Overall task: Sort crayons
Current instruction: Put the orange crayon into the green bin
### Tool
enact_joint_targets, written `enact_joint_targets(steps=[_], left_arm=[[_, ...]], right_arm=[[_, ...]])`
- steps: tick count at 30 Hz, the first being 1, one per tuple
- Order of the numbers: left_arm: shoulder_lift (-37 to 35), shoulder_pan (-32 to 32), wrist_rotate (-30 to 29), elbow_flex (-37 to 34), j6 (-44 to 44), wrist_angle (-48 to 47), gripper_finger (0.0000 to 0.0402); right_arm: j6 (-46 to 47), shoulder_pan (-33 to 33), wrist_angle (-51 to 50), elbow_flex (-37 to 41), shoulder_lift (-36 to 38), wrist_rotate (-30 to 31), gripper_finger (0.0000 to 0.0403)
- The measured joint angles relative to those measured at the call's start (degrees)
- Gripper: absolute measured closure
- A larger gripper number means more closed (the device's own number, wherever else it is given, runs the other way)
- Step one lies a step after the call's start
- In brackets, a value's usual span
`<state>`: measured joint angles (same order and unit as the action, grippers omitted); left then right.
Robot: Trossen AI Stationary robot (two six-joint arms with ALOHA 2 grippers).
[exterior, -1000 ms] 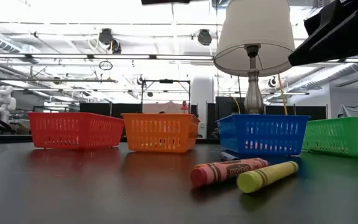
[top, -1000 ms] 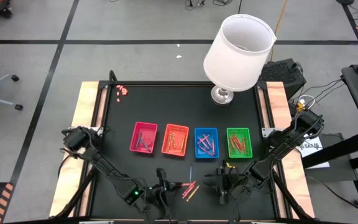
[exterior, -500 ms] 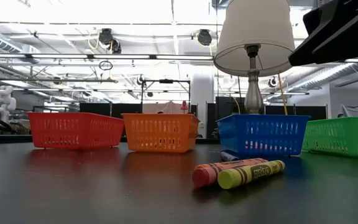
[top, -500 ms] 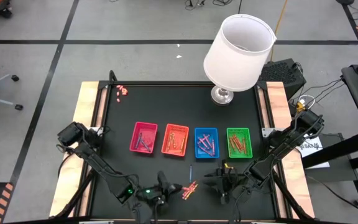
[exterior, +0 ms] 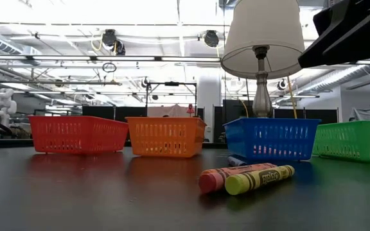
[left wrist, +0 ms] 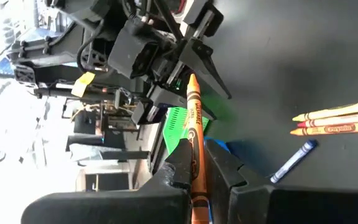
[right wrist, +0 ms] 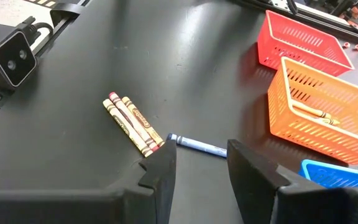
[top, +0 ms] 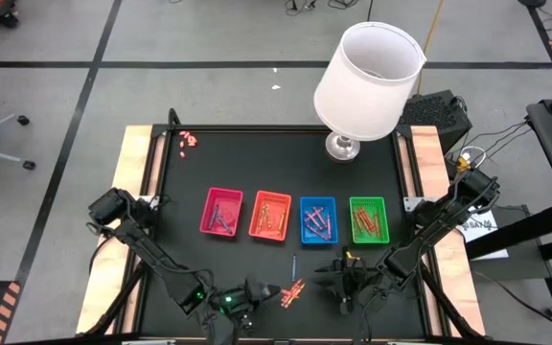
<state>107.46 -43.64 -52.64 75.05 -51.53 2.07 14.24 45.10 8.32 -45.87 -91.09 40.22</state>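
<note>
Black tabletop (top: pixel 286 153) carried four baskets in a row: a red basket (top: pixel 221 212), an orange basket (top: pixel 270 215), a blue basket (top: pixel 317 218) and a green basket (top: pixel 368 218), each with crayons lying inside. Behind them stood a lamp (top: pixel 367 81) with a white shade, and a small cluster of pink-red bits (top: pixel 189 140) lay near the far left corner.

At the near edge, the left end effector (left wrist: pixel 199 163) was closed on an orange crayon (left wrist: pixel 194 130), the stick roughly level between its fingers and lifted off the surface. Just beside it on the tabletop lay a few loose crayons side by side (right wrist: pixel 131 123), red and yellow among them, touching one another; a blue crayon (right wrist: pixel 197 145) lay apart from them, nearer the baskets.

The right end effector (right wrist: pixel 199 169) hovered near the same edge, its fingers partly apart and holding nothing.
</note>
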Motion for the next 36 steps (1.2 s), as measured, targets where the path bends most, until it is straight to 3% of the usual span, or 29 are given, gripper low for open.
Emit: enact_joint_targets(steps=[14, 20, 30, 36], left_arm=[[0.0, 0.0, 0.05, 0.0, 0.33, 0.02, 0.0386], [0.0, 0.0, 0.1, 0.0, 6.51, 0.01, 0.0386], [0.0, 0.07, 0.13, 0.0, 28.25, 0.0, 0.0386], [0.0, 0.11, 0.23, 0.0, 45.27, 0.0, 0.0386]], right_arm=[[0.04, 0.0, 0.19, 0.0, 0.0, 0.11, 0.0273], [-0.04, 0.0, 0.9, 0.0, 0.0, 0.49, 0.0273], [-1.36, 0.01, 6.58, -0.11, 0.0, 3.17, 0.0273], [-8.04, 2.13, 4.68, -5.65, 0.0, 4.3, 0.0273]])
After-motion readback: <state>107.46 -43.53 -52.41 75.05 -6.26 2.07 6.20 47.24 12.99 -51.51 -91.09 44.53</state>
